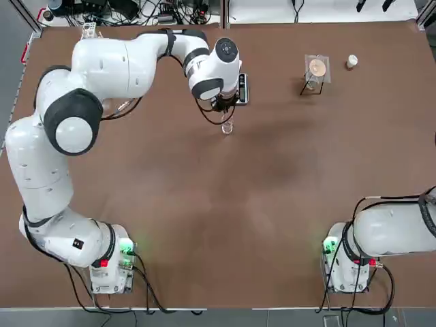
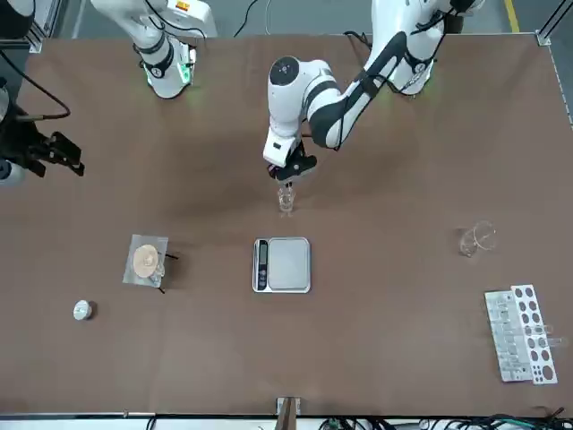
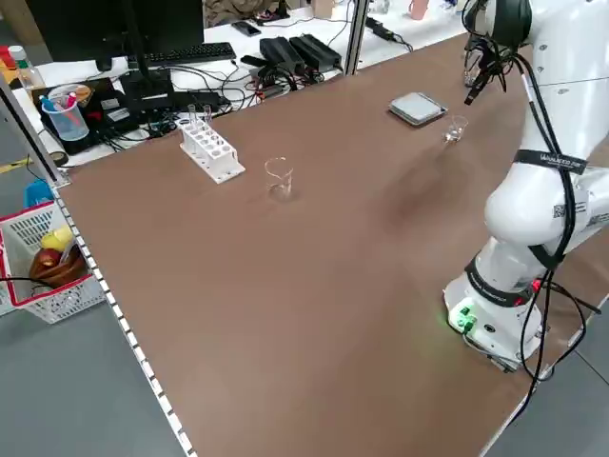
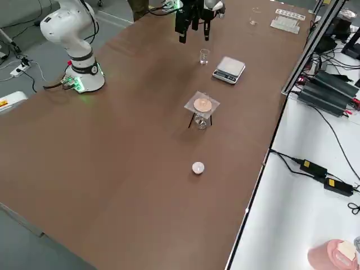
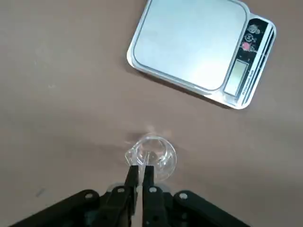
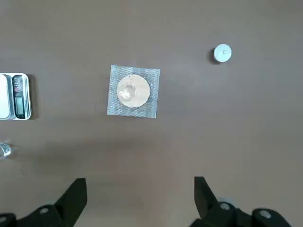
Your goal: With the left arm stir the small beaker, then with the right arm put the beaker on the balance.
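While our left arm (image 1: 102,75) reaches across the upper left of the overhead picture, its left gripper (image 2: 288,176) hangs point-down directly over the small beaker (image 2: 286,199), just above centre in the front picture. Our wrist picture shows the two fingers (image 5: 133,176) nearly closed, a narrow gap between them, their tips right at the near rim of the beaker's mouth; we cannot tell whether anything thin is pinched between them. The beaker stands upright on the brown table (image 1: 225,218), empty as far as we can see.

Just below the beaker in the front picture, near but apart from it, lies the balance (image 2: 282,265), flat, its silver pan bare and its dark button strip on the picture's left.

Our right arm (image 1: 398,231) stays folded at the lower right of the overhead picture. Its right gripper (image 6: 140,198) is spread wide, holding nothing, high above the table.

Left of the balance in the front picture we see a small stand with an orange-tan disc (image 2: 147,261), and a small white cap (image 2: 81,310) further lower left. At the right sit a larger glass beaker (image 2: 477,238) and a white tube rack (image 2: 521,333).
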